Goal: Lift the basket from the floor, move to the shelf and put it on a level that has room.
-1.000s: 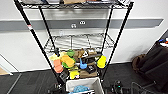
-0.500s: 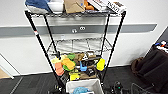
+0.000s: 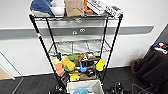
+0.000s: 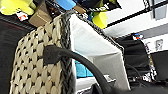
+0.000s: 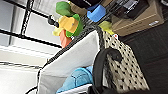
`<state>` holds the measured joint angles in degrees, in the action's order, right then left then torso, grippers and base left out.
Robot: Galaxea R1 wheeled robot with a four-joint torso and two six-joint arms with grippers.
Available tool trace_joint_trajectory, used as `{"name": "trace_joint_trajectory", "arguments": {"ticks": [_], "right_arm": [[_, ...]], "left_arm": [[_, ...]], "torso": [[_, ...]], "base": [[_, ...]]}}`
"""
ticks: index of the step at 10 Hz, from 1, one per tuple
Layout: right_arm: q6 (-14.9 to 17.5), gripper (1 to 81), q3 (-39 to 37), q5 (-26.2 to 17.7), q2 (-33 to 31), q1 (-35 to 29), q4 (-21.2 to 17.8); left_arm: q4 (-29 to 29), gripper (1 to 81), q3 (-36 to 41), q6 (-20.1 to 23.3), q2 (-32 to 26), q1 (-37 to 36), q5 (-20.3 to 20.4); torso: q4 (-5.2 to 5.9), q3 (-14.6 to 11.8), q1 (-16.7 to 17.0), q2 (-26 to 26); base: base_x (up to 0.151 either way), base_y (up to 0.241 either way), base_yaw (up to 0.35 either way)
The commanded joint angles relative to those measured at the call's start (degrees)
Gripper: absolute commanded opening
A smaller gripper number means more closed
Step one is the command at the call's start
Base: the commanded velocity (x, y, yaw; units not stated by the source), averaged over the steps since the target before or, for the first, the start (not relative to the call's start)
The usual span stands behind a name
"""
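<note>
No readable text anywhere. Brown cardboard box (image 3: 74, 7) on the shelf's (image 3: 75, 17) top tier has a blurred dark mark, illegible. White cartons (image 3: 105, 7) beside it carry print, too blurred to read. Small white/red tag (image 4: 22, 16) near the yellow toy (image 4: 15, 6) in left wrist view: unreadable.

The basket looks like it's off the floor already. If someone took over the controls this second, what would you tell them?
Left gripper: at one end of the basket; its grip cannot be made out.
Right gripper: at the other end, same doubt.
Basket: held up in front of the shelf, low, near the cluttered tier, with something blue inside.
Done: lifted, brought to the shelf.
Left: set it on the bare middle level.
</note>
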<state>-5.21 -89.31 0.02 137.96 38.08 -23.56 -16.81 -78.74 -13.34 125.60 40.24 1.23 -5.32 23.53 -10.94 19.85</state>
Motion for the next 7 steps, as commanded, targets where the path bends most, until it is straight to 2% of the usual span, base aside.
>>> {"name": "trace_joint_trajectory", "arguments": {"ticks": [1,4,5,7], "right_arm": [[-0.5,1.0,3.3,-1.2,-1.1,-7.6,-0.1],[-0.5,1.0,3.4,-1.1,-1.3,-7.4,-0.1],[-0.5,1.0,3.4,-1.1,-1.3,-7.4,-0.1],[-0.5,1.0,3.4,-1.2,-1.3,-7.3,-0.1]], "left_arm": [[-0.1,1.0,3.0,0.4,-1.0,-6.6,-1.1],[-0.2,1.0,3.1,0.4,-1.1,-6.6,-1.1],[-0.2,1.0,3.2,0.5,-1.3,-6.4,-1.1],[0.3,1.0,3.0,0.5,-1.4,-5.3,-0.5]], "torso": [[0.00,0.0,3.7,-5.7],[0.00,0.0,7.4,-11.5],[0.00,0.0,5.0,-7.7],[0.00,-3.3,6.9,-10.7]], "base": [[0.000,0.000,0.000],[0.000,0.000,0.000],[0.000,0.000,0.000],[0.000,0.000,0.000]]}}
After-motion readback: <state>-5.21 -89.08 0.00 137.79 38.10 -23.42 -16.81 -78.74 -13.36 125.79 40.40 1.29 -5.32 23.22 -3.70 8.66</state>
